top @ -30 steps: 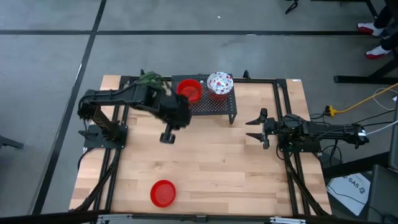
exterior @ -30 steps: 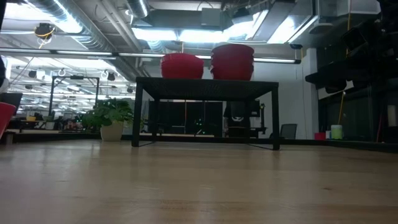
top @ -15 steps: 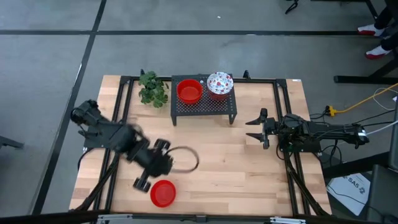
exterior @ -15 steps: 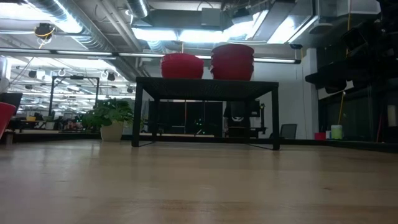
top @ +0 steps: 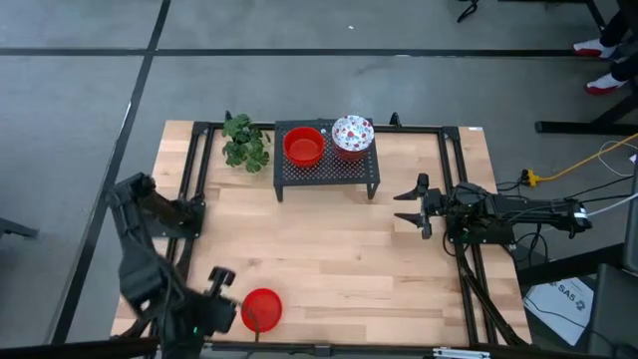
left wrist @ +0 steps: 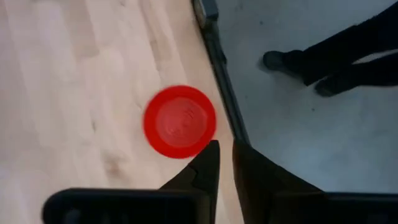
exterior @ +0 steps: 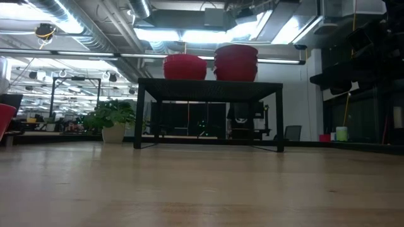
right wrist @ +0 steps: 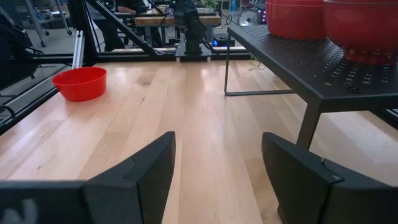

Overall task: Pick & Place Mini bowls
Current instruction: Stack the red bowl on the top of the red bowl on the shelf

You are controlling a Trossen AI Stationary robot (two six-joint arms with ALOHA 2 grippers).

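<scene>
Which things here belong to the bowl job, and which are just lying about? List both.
Job:
red bowl on the table's near edge
red bowl on the black rack
speckled white bowl on the rack
left hand over the near bowl

Lying about:
green plant
right hand, parked open

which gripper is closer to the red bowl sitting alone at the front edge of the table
Left. The left gripper hangs right beside the lone red bowl. The right gripper waits across the table, near the black rack.
</scene>
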